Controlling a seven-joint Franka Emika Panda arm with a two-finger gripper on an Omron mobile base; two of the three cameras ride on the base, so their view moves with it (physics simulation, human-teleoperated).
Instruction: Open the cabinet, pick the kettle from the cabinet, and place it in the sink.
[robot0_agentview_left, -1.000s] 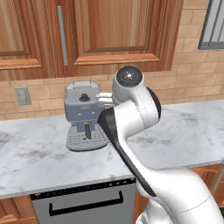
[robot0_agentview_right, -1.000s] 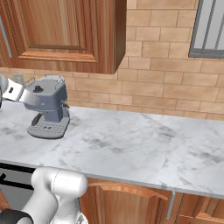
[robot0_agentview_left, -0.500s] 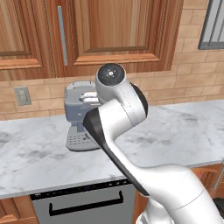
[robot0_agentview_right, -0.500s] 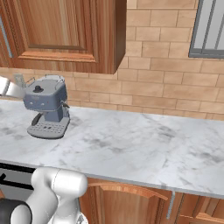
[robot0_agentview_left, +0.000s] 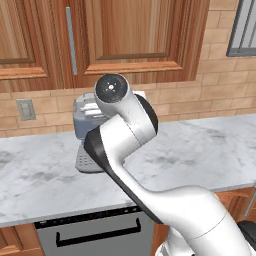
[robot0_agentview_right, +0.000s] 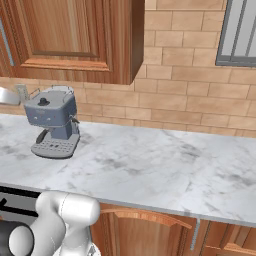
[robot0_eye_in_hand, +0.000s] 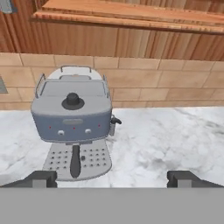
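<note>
Marble counter (robot0_agentview_left: 200, 145), white with grey veins, runs along the tan brick wall (robot0_agentview_right: 180, 105) from edge to edge in both base views. Above its back edge hangs the cabinet (robot0_agentview_left: 130, 37), reddish-brown wood with a raised-panel door that sits shut; its long silver bar handle (robot0_agentview_left: 69, 40) stands upright near the door's left edge. Left of it is a second wooden door (robot0_agentview_left: 22, 45) with no handle. The kettle is not to be seen, and the shut door hides whatever the cabinet holds.

The white arm (robot0_agentview_left: 125, 150) rises from the lower right of the left base view and bends at a dark joint in front of the espresso machine (robot0_agentview_right: 54, 122), covering part of it there. That blue-grey machine stands toward the counter's back edge, close to the brick wall, with a black knob on top and a perforated drip tray at its foot. A grey window frame (robot0_agentview_right: 239, 32) shows at the upper right. Below the counter's front edge sits a steel dishwasher (robot0_agentview_left: 95, 232) with a black bar handle. A grey wall outlet (robot0_agentview_left: 25, 109) is set in the brick left of the machine.

The gripper (robot0_eye_in_hand: 111, 178) is spread wide, its dark fingertips (robot0_eye_in_hand: 40, 178) far apart with nothing between them, facing the machine from above the counter.
</note>
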